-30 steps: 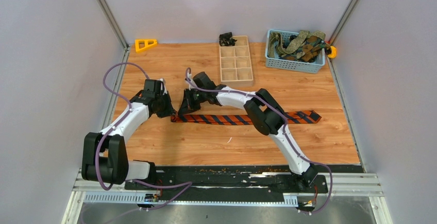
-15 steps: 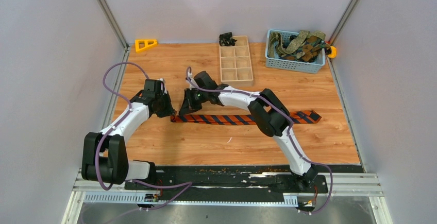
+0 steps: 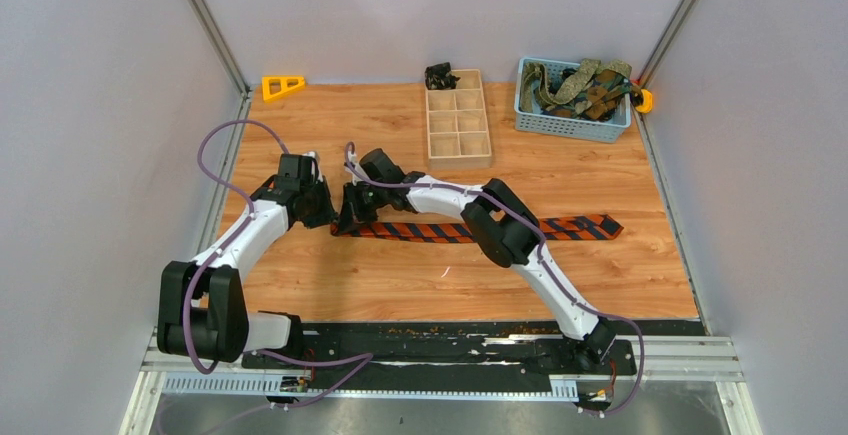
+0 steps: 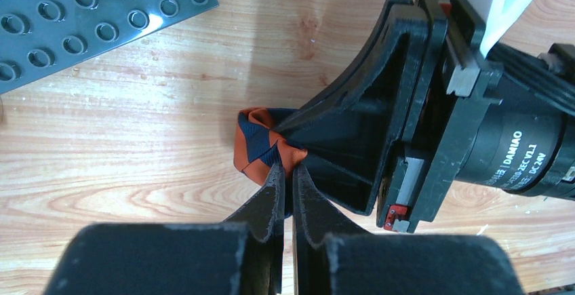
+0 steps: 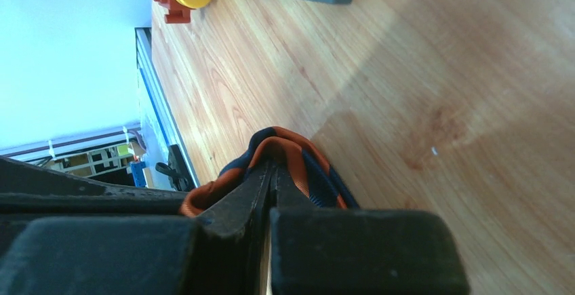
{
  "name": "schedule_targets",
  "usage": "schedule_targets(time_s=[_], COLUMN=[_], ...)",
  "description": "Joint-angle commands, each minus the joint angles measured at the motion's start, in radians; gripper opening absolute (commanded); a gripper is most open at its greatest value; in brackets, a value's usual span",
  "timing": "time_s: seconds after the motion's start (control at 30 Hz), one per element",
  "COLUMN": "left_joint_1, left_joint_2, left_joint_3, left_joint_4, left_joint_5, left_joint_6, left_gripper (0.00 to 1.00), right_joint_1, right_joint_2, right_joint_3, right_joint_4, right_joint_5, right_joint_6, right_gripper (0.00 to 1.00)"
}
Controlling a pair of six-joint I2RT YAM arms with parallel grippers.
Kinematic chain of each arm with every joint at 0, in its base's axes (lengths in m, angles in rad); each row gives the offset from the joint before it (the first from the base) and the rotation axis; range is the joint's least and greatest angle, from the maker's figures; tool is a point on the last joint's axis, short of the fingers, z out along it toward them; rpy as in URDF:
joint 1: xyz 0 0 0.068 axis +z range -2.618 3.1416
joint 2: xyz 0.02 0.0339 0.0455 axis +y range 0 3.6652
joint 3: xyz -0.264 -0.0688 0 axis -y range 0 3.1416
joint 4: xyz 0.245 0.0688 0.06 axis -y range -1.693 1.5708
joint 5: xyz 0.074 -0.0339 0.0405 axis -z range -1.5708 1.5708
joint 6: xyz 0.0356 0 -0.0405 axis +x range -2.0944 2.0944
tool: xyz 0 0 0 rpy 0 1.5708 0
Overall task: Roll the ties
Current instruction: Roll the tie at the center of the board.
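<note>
An orange and navy striped tie (image 3: 470, 230) lies flat across the middle of the table, its wide end at the right. Its narrow left end (image 4: 256, 144) is folded over itself. My left gripper (image 3: 328, 217) is shut on that end from the left, the jaws pinching the fabric in the left wrist view (image 4: 285, 167). My right gripper (image 3: 348, 217) is shut on the same fold (image 5: 288, 156) from the right, with the cloth wrapped over its fingertips. Other olive and brown ties (image 3: 580, 85) are heaped in the blue basket.
A blue basket (image 3: 570, 125) stands at the back right. A wooden compartment tray (image 3: 458, 120) stands at the back middle with a dark bundle (image 3: 439, 76) at its back left corner. A yellow triangle (image 3: 283, 86) lies at the back left. A grey studded plate (image 4: 81, 17) shows in the left wrist view.
My right gripper has moved left along the tie toward my left gripper, and the tie's narrow end has shifted slightly left. The left arm has barely moved.
</note>
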Motion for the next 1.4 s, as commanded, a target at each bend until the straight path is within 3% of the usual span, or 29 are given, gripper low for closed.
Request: schedule_targets(time_s=[0.0, 0.77, 1.03, 1.37], left_joint_1=[-0.004, -0.004, -0.004, -0.004], left_joint_2=[-0.026, -0.008, -0.012, -0.005], left_joint_3=[0.041, 0.045, 0.049, 0.046], left_joint_4=[-0.003, 0.004, 0.0, 0.011], left_joint_5=[0.007, 0.011, 0.011, 0.029], left_joint_6=[0.015, 0.015, 0.015, 0.012], left_gripper=[0.0, 0.0, 0.0, 0.0], right_joint_1=[-0.003, -0.052, -0.071, -0.071], right_joint_2=[0.019, -0.178, -0.271, -0.241], right_joint_3=[0.074, -0.097, -0.239, -0.291], right_joint_4=[0.04, -0.004, -0.04, -0.056], right_joint_5=[-0.025, -0.001, 0.075, 0.122], right_joint_6=[0.022, -0.043, -0.11, -0.147], right_gripper=[0.0, 0.0, 0.0, 0.0])
